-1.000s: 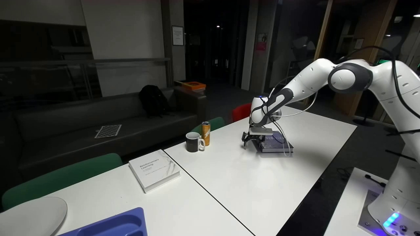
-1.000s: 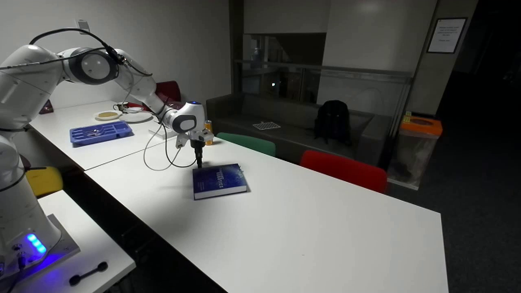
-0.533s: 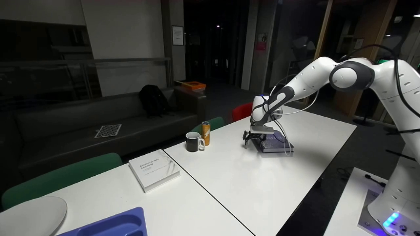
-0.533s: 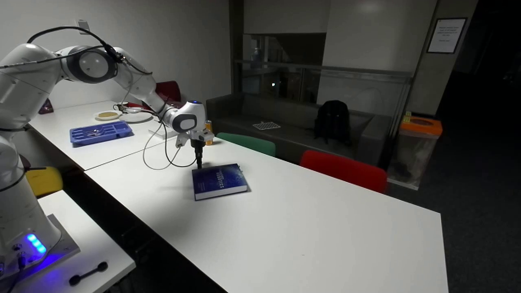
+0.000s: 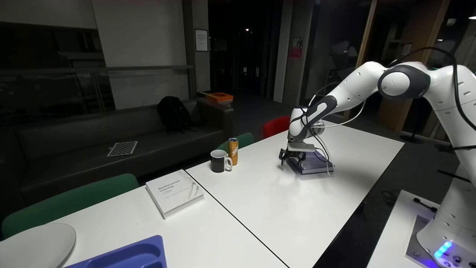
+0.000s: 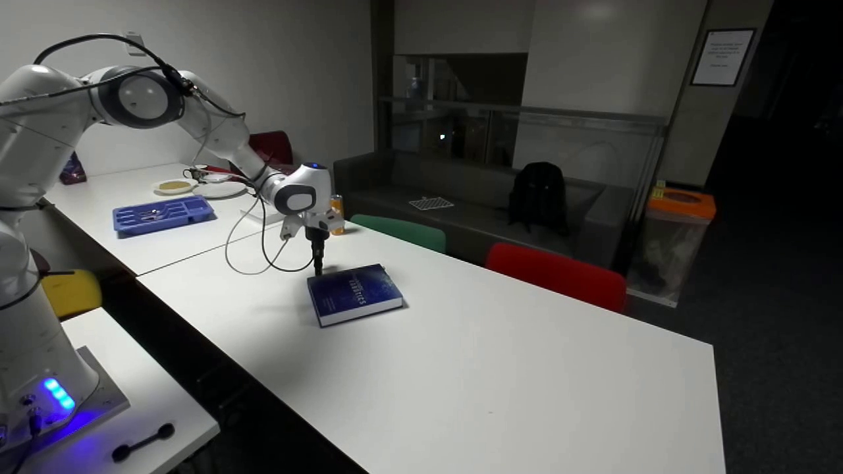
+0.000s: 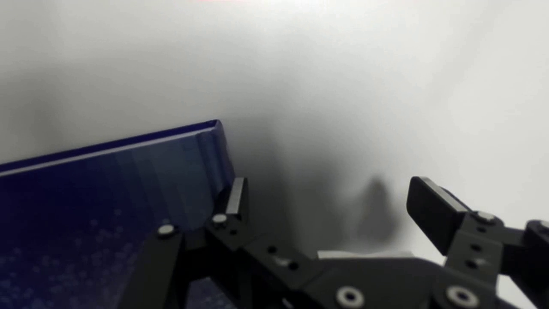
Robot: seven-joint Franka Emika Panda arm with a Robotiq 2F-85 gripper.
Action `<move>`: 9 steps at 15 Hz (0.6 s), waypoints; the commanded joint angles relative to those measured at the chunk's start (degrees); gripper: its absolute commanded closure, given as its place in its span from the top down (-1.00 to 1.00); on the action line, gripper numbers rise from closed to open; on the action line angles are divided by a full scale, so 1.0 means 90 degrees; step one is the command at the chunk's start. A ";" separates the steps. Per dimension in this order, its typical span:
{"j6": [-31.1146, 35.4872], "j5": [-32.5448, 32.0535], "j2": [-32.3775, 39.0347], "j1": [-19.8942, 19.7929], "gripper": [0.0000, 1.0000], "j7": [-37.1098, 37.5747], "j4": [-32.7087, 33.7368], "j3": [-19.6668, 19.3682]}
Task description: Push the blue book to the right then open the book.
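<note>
Fingers [image 7: 432, 211] spread low over the table [image 6: 527, 368], you seem at the push stage, how far unclear, with the blue book [image 6: 355, 293] lying closed on that table and its opening yet to do.

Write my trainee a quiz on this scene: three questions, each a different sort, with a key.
1. True or false: the blue book lies closed on the table.
2. In an exterior view, what stands beside the orange can: (a) a backpack, (b) a mug, (c) a plate?
3. Fill the gap with open or shut: in the wrist view, the tool is ...

Key: 1. True; 2. (b); 3. open.
</note>
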 commanded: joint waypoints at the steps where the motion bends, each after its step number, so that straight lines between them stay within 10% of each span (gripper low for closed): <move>1: -0.0136 0.0193 -0.0428 -0.0153 1.00 -0.0373 -0.0466 0.0103; 9: -0.0111 0.0192 -0.0597 -0.0171 1.00 -0.0526 -0.0743 0.0088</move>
